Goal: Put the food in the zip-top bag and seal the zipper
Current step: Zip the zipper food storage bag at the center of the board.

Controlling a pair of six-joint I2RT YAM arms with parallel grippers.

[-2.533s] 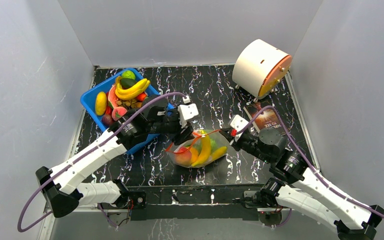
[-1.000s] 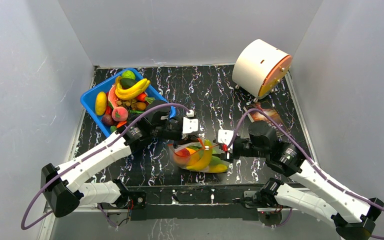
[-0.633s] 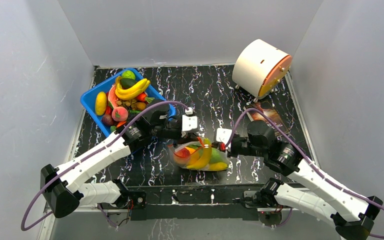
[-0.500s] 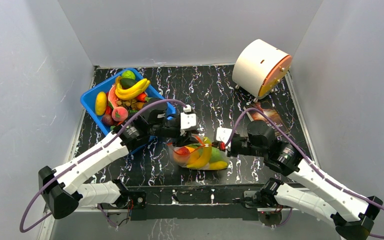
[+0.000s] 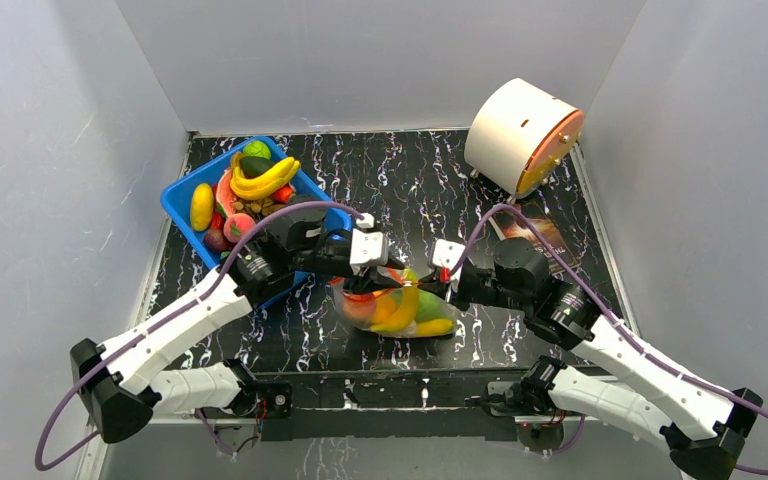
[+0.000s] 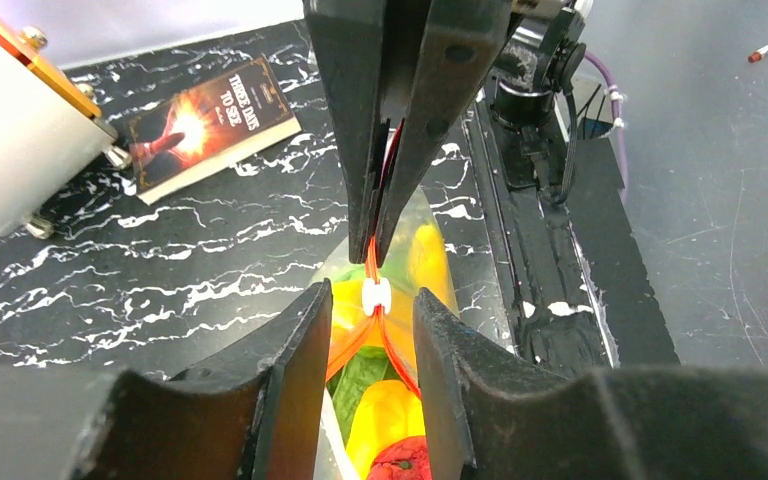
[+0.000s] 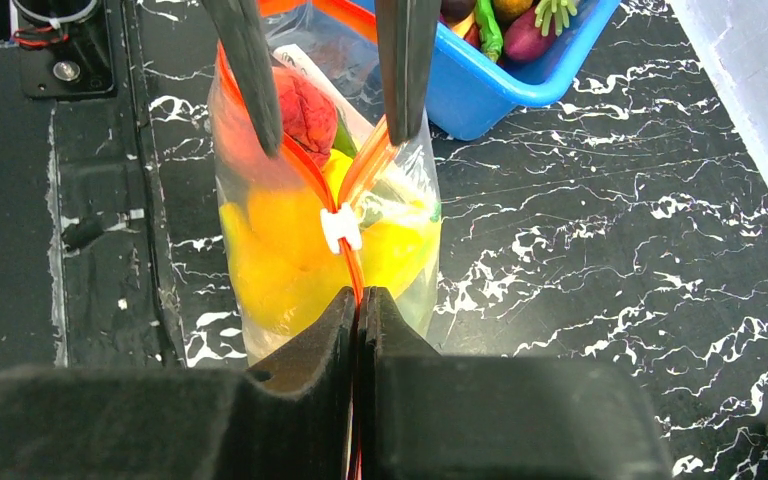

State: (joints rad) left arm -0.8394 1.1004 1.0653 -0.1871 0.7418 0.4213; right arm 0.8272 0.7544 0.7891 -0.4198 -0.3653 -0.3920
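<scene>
The zip-top bag (image 5: 400, 312) lies on the black marbled table between my grippers, holding food: yellow pieces (image 7: 260, 230), green lettuce (image 6: 360, 375) and a red piece (image 7: 305, 115). Its red-orange zipper (image 7: 353, 270) is joined on one side of a white slider (image 6: 376, 293) and spreads open on the other. My right gripper (image 7: 358, 298) is shut on the joined end of the zipper. My left gripper (image 6: 372, 300) is open, its fingers straddling the slider and the open mouth. Both grippers also show in the top view, the left (image 5: 372, 282) and the right (image 5: 438, 290).
A blue basket (image 5: 175, 200) piled with more toy fruit, bananas on top, stands at the back left, just behind my left arm. A white drum with an orange face (image 5: 520, 135) sits at the back right. A book (image 5: 532, 235) lies behind my right arm.
The bag stayed in about the same place between the two grippers. The right gripper stays shut on the zipper. The left gripper stays over the mouth.
</scene>
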